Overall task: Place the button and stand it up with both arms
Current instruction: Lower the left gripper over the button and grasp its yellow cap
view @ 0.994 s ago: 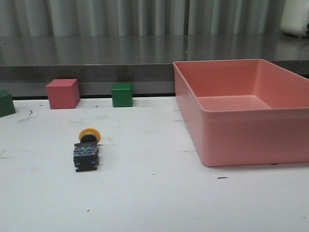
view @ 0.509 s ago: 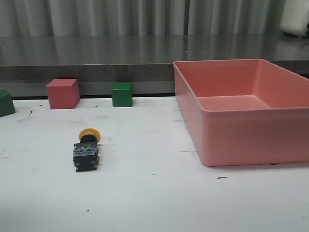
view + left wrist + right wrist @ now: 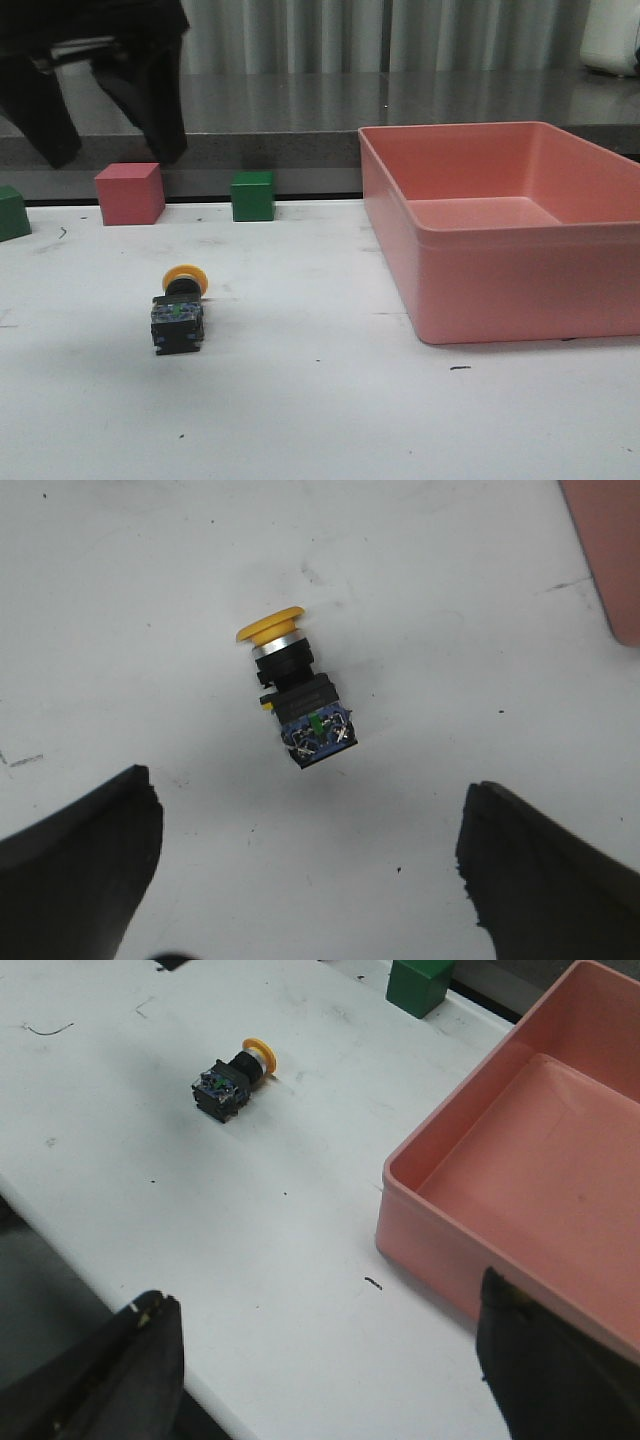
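Lying on its side on the white table, the button points its yellow cap toward the far cubes, so it cannot stand until it is tipped up. The left gripper hangs above it with fingers spread wide, apparently lined up to straddle it. The right gripper, equally open and empty, sits well apart near the pink bin.

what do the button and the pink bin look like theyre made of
Button: yellow cap looks like smooth moulded plastic with a soft sheen, a thin silvery ring under it may be metal, black body matte plastic, blue-green base plastic with small shiny screw terminals, likely metal. Pink bin: one-piece moulded plastic by the look, with an even colour, rounded corners, a rolled rim and a dull satin surface.
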